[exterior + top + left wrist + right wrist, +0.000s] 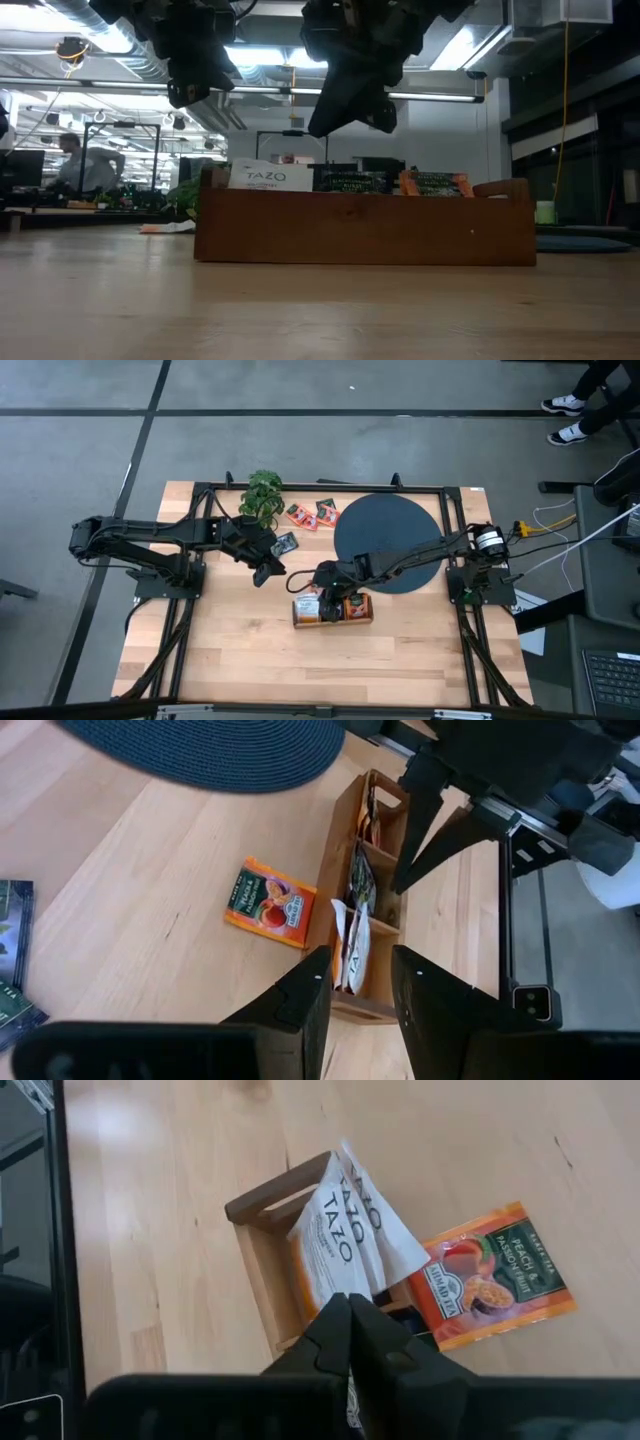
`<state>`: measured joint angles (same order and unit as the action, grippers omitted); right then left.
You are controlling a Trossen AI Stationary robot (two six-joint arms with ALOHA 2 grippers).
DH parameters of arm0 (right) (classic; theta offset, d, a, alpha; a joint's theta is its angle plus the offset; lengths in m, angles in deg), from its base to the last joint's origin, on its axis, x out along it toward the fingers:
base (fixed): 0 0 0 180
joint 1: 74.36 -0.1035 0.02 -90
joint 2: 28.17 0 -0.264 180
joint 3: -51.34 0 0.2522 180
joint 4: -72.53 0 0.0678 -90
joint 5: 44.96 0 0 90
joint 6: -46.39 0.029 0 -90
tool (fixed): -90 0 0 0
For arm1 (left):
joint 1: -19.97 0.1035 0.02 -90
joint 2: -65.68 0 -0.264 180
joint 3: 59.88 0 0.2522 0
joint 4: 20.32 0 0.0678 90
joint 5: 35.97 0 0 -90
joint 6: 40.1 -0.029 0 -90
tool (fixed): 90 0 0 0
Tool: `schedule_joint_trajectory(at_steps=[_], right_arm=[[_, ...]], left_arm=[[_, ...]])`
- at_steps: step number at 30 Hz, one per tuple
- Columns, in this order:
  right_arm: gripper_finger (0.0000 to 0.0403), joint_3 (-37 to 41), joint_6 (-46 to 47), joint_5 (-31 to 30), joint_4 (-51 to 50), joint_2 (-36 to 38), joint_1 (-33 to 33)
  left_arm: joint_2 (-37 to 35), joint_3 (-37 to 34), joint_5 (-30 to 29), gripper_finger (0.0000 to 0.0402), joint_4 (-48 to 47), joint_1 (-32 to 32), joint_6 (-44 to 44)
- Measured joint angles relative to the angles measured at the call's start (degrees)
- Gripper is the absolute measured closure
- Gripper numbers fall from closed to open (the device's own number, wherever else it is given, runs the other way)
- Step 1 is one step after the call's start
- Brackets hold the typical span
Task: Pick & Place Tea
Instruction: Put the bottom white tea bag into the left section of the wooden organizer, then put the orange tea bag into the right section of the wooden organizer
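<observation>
1. Tea packets are sitting upright in the wooden caddy [332,610]; one orange packet [269,903] is lying on the tabletop [240,660], beside the caddy at its 12 o'clock side.
2. Right tool [352,1318], fingers pressed together and empty, is hovering over the caddy's white packets [345,1235].
3. Left tool [358,982], fingers partly apart and empty, is waiting at 9 o'clock.
4. Next move probably requires grasping the loose packet.

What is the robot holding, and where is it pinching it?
Nothing. The right gripper is shut empty above the wooden box; the left gripper is open and empty.
</observation>
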<state>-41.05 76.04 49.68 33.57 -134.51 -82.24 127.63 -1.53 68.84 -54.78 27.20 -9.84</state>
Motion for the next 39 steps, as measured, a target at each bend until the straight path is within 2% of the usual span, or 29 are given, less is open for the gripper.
schedule_joint_trajectory(at_steps=[5,8,14,19,23,26,31,34,39], right_arm=[[0.0397,0.0,-0.1,-0.3,0.2,0.0,0.0],[0.0386,0.0,-0.1,-0.5,0.3,0.2,0.6],[0.0367,0.0,0.1,-7.6,0.2,3.7,2.8],[0.0377,0.0,-0.4,-8.1,-1.3,7.1,7.4],[0.0396,0.0,-1.1,-8.2,-3.3,7.2,12.1],[0.0395,0.2,-0.3,-8.2,-3.0,6.7,16.0],[0.0359,0.4,-0.8,-9.5,-3.2,6.6,22.2],[0.0329,0.4,-4.6,-10.2,-3.9,6.6,25.5],[0.0264,0.4,-9.3,-5.8,-3.4,5.0,29.4]], left_arm=[[0.0,0.0,0.0,0.0300,0.0,0.0,0.0],[0.0,0.0,0.0,0.0300,0.0,0.0,0.0],[0.0,0.0,-1.8,0.0300,-0.1,0.0,0.0],[0.0,0.0,-7.0,0.0300,-0.1,0.0,0.3],[0.0,0.0,-10.4,0.0300,-0.1,0.0,0.4],[0.2,0.0,-12.1,0.0300,0.0,0.0,0.5],[1.2,0.1,-13.5,0.0300,0.2,0.0,-0.5],[2.5,0.1,-13.8,0.0300,2.5,0.0,-0.7],[4.7,0.1,-14.2,0.0300,8.4,0.5,0.5]])
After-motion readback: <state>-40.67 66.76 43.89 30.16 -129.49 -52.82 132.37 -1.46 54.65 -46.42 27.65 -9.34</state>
